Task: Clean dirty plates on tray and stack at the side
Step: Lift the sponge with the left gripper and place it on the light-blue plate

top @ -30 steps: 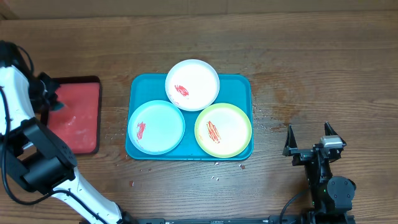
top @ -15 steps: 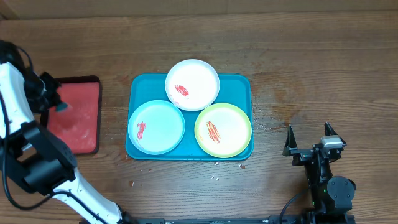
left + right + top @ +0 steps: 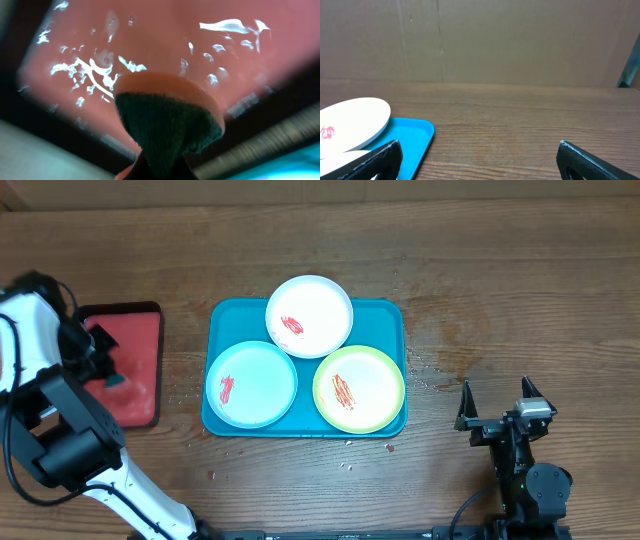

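Your left gripper pinches sponge above red tray, left of teal tray. Smeared plates lie in teal tray. Light blue plate nearest, to fingers' right. Right gripper spread, empty, right of teal tray.

**Colours in front of me**

A teal-blue tray on my brown wood-grain table. The far plate is white, the near-left plate light blue, the near-right plate yellow-green rimmed, each smeared red. Left, the red tray has a dark rim. My sponge is dark green, orange-backed.
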Controlling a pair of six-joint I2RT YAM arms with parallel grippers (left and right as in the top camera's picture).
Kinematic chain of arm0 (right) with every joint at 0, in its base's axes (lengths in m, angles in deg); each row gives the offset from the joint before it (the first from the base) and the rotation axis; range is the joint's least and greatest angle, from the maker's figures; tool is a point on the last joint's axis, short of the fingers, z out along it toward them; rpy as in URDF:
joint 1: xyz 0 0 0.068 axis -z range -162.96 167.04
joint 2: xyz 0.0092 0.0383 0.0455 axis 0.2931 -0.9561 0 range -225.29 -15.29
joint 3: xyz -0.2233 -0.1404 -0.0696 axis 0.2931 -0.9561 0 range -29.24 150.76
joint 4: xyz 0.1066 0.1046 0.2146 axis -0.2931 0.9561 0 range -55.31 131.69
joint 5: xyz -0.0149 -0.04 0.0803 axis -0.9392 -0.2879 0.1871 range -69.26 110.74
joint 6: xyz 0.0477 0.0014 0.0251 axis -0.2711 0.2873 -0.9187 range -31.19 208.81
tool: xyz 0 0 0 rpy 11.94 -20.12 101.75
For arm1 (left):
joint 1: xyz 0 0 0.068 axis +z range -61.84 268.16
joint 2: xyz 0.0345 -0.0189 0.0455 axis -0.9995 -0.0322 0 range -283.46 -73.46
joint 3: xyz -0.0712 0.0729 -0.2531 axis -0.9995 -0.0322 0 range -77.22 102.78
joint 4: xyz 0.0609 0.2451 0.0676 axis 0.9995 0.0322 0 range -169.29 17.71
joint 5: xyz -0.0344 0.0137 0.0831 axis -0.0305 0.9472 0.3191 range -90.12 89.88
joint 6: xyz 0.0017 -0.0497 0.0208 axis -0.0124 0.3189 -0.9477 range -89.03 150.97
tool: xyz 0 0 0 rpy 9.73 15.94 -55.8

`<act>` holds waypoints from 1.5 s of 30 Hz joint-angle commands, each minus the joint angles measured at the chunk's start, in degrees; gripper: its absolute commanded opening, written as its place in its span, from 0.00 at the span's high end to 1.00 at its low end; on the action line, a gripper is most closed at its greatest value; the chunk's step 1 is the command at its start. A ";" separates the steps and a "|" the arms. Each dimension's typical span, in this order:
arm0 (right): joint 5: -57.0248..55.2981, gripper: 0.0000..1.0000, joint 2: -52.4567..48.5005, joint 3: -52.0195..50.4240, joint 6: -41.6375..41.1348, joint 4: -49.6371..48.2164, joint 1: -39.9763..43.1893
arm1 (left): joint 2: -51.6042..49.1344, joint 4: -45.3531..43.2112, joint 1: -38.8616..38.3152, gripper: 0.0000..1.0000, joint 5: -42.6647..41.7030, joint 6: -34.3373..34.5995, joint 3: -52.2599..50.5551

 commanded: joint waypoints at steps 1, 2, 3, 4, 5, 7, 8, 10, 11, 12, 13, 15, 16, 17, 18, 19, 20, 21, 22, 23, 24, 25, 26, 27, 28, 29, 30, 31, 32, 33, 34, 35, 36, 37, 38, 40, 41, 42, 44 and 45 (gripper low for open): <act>-0.28 0.00 0.52 -0.59 0.02 -0.37 0.11 | 4.52 3.91 -0.09 0.96 -1.75 -0.87 9.79; -0.28 0.00 0.52 -0.59 0.00 -0.37 0.11 | 5.77 3.54 -0.63 0.96 -1.40 -0.94 10.01; -0.28 0.00 0.52 -0.59 0.00 -0.37 0.11 | 6.75 2.34 -1.44 0.96 0.20 -1.27 9.60; -0.28 0.00 0.52 -0.59 0.00 -0.37 0.11 | 7.54 -0.09 -2.75 0.96 5.75 -1.36 8.20; -0.28 0.00 0.52 -0.59 0.00 -0.37 0.11 | 7.54 -1.77 -3.41 0.96 8.74 -0.68 6.71; -0.26 0.00 0.52 -0.59 0.00 -0.37 0.11 | 7.15 -5.75 -4.44 0.96 8.02 -0.22 1.64; -0.28 0.00 0.52 -0.59 0.00 -0.37 0.11 | 6.88 -8.28 -4.94 0.96 5.51 -0.61 -1.88; -0.26 0.00 0.52 -0.59 0.02 -0.37 0.11 | 6.10 -13.20 -5.60 0.96 2.86 -2.08 -7.76; -0.28 0.00 0.52 -0.59 0.00 -0.37 0.11 | 5.75 -14.51 -5.81 0.96 2.73 -2.69 -9.66; -0.28 0.00 0.52 -0.59 0.02 -0.37 0.11 | 5.60 -14.51 -6.01 0.96 3.02 -2.80 -10.21; -0.28 0.00 0.52 -0.59 0.00 -0.37 0.11 | 5.66 -13.84 -6.08 0.96 3.69 -2.78 -9.81; -0.28 0.00 0.52 -0.59 0.00 -0.37 0.11 | 6.56 -10.86 -6.05 0.96 4.00 -1.97 -6.60; -0.28 0.00 0.52 -0.59 0.00 -0.37 0.11 | 7.10 -8.74 -5.92 0.96 3.78 -1.29 -4.26; -0.28 0.00 0.52 -0.59 0.00 -0.37 0.11 | 8.22 -4.46 -5.81 0.96 3.67 -0.07 0.50; -0.28 0.00 0.52 -0.59 0.00 -0.37 0.11 | 9.07 -1.73 -5.79 0.96 3.28 0.24 3.58; -0.28 0.00 0.52 -0.59 0.00 -0.37 0.11 | 10.08 0.83 -5.81 0.96 1.99 0.20 6.56; -0.28 0.00 0.52 -0.59 0.00 -0.37 0.11 | 11.37 3.23 -6.10 0.96 0.02 0.13 9.27; -0.28 0.00 0.52 -0.59 0.00 -0.37 0.11 | 12.44 4.39 -6.38 0.96 -1.68 -0.04 10.78; -0.26 0.00 0.52 -0.59 0.00 -0.37 0.11 | 13.77 5.09 -6.88 0.96 -3.50 -0.31 11.82; -0.28 0.00 0.52 -0.59 0.00 -0.37 0.11 | 15.19 5.18 -7.56 0.96 -5.33 -0.96 12.02; -0.28 0.00 0.52 -0.59 0.02 -0.37 0.11 | 16.59 5.60 -8.52 0.96 -7.37 -1.97 11.91; -0.28 0.00 0.52 -0.59 0.02 -0.37 0.11 | 17.38 6.64 -9.55 0.96 -9.05 -2.91 11.76; -0.28 0.00 0.52 -0.59 0.00 -0.37 0.11 | 17.81 7.89 -10.56 0.96 -10.43 -3.87 11.45; -0.28 0.00 0.52 -0.59 0.00 -0.37 0.11 | 18.25 9.77 -12.02 0.96 -11.93 -5.25 10.86; -0.28 0.00 0.52 -0.59 0.02 -0.37 0.11 | 18.40 11.47 -13.66 0.96 -12.98 -6.32 9.99; -0.28 0.00 0.52 -0.59 0.00 -0.37 0.11 | 18.40 12.90 -15.45 0.96 -13.70 -6.80 8.94; -0.28 0.00 0.52 -0.59 0.02 -0.37 0.11 | 18.36 13.44 -17.35 0.96 -14.14 -7.17 7.45; -0.28 0.00 0.52 -0.59 0.00 -0.37 0.11 | 18.36 13.00 -19.47 0.96 -14.29 -7.32 5.35; -0.26 0.00 0.52 -0.59 0.00 -0.37 0.11 | 18.36 11.87 -21.84 0.96 -14.25 -7.32 2.86; -0.28 0.00 0.52 -0.59 0.00 -0.37 0.11 | 18.36 10.60 -23.82 0.96 -14.25 -7.32 0.66; -0.28 0.00 0.52 -0.59 0.00 -0.37 0.11 | 18.32 8.26 -26.64 0.96 -14.21 -7.28 -2.82; -0.28 0.00 0.52 -0.59 0.00 -0.37 0.11 | 18.32 6.25 -28.65 0.96 -14.21 -7.02 -5.51; -0.26 0.00 0.52 -0.59 0.00 -0.37 0.11 | 18.32 3.56 -30.93 0.96 -13.75 -5.66 -8.85; -0.26 0.00 0.52 -0.59 0.00 -0.37 0.11 | 18.29 0.83 -32.83 0.96 -12.87 -3.91 -11.87; -0.28 0.00 0.52 -0.59 0.00 -0.37 0.11 | 18.29 -1.97 -34.58 0.96 -11.30 -1.68 -14.93; -0.28 0.00 0.52 -0.59 0.00 -0.37 0.11 | 18.29 -7.34 -37.22 0.96 -7.61 3.19 -20.52; -0.28 0.00 0.52 -0.59 0.00 -0.37 0.11 | 18.29 -9.60 -37.94 0.96 -6.86 4.46 -22.53; -0.28 0.00 0.52 -0.59 0.02 -0.37 0.11 | 18.29 -12.35 -38.62 0.96 -6.62 4.98 -24.72; -0.28 0.00 0.52 -0.59 0.00 -0.37 0.11 | 18.29 -17.55 -39.80 0.96 -6.84 5.22 -28.57; -0.28 0.00 0.52 -0.59 0.02 -0.37 0.11 | 18.29 -19.89 -40.28 0.96 -7.21 5.18 -30.16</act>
